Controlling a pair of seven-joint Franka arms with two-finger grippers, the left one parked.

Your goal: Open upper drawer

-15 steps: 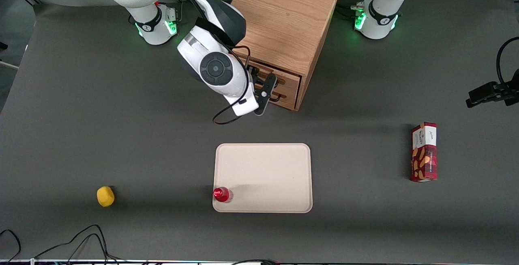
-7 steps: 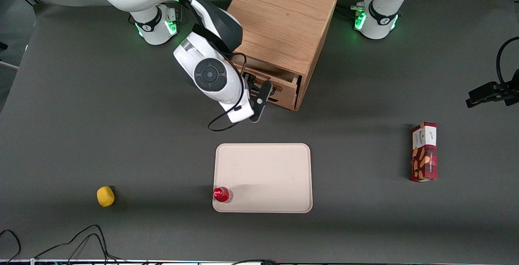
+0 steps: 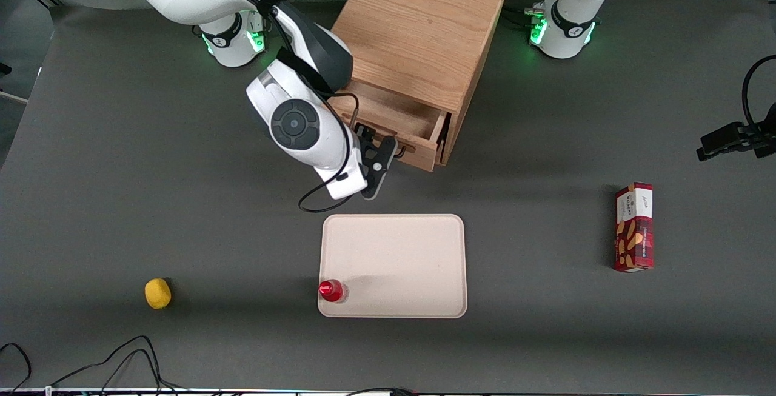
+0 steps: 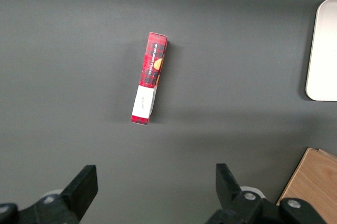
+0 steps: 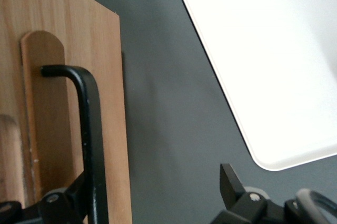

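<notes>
Claw [image 3: 388,150] | open at black handle [image 5: 89,145] | upper drawer [image 3: 397,118] partly out

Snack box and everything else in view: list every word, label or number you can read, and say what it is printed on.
Snack box: printing on its red and white faces, too small to read in the front view or the left wrist view.
Red-capped bottle on the tray: no legible text.
Upper drawer, with the gripper at its handle: no text.
Nothing else bears writing.
</notes>
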